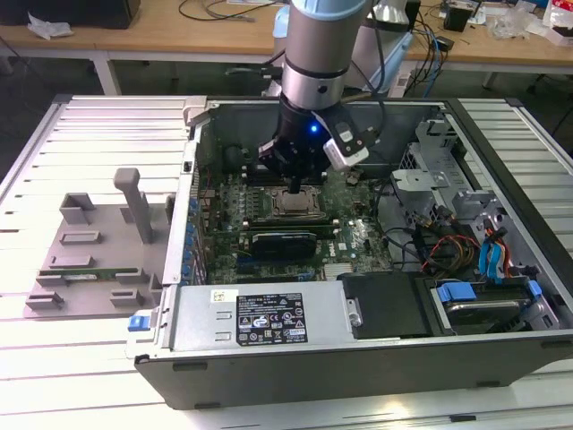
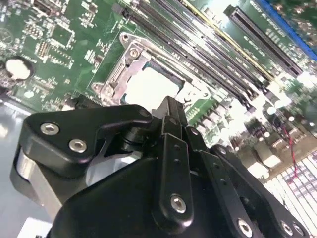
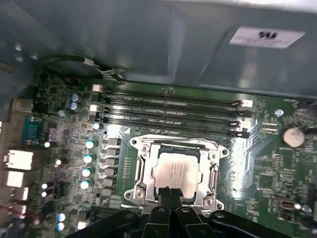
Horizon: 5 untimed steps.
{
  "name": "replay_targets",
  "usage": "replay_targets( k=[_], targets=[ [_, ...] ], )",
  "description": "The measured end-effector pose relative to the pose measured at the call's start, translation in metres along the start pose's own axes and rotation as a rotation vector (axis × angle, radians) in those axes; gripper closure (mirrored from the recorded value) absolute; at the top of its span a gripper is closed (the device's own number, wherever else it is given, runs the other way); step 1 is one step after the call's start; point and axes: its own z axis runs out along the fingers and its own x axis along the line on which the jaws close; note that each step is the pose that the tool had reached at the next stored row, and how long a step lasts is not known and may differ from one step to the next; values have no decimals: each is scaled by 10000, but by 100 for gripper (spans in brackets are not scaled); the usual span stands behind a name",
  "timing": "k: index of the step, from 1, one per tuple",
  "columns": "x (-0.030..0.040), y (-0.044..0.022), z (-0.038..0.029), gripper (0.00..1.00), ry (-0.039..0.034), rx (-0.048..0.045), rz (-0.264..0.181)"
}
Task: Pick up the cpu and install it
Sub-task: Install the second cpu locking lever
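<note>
Grey fixture (image 1: 89,255) lies on the slatted surface (image 1: 98,134) at the exterior view's left, beside the open computer case (image 1: 358,349). Inside, the cpu (image 3: 177,171) sits in the motherboard socket (image 3: 141,171), with the pincer (image 3: 171,194) just above it, fingers closed and empty.

The cpu (image 3: 176,170) shows a smooth, dull-silver metal top inside a bright steel socket frame (image 3: 140,171) on the matt green motherboard (image 3: 277,168), while the tool (image 2: 171,111) is matt black metal with shiny screw heads.
</note>
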Motion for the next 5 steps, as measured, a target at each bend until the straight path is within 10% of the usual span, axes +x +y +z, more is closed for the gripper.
replay_targets(
  k=[5],
  targets=[
    [1,1,-28,89,0,1,0]
  ],
)
